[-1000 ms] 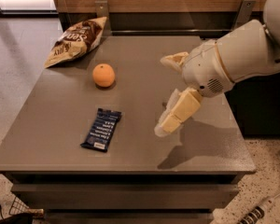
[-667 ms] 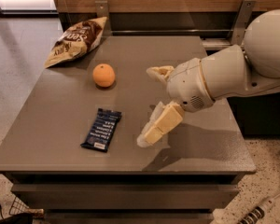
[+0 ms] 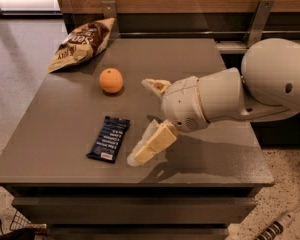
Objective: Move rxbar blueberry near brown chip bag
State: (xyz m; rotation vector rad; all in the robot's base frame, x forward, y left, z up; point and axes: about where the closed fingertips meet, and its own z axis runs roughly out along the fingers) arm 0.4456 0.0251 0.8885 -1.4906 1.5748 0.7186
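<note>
The rxbar blueberry (image 3: 109, 138), a flat dark navy bar with white text, lies on the grey table (image 3: 55, 124) near its front edge. The brown chip bag (image 3: 82, 43), tan with a dark brown patch and white lettering, lies at the table's far left corner. My gripper (image 3: 139, 121) hangs over the table just right of the bar, fingers spread wide and empty. Its lower finger (image 3: 150, 146) reaches down beside the bar's right edge, and its upper finger (image 3: 154, 85) points toward the orange.
An orange (image 3: 111, 80) sits between the bar and the chip bag, a little left of my upper finger. A wooden wall with metal brackets (image 3: 259, 14) runs behind the table. My white arm (image 3: 250, 91) covers the table's right side.
My gripper has moved left across the table and now sits close beside the bar. The bar, orange and chip bag have not moved.
</note>
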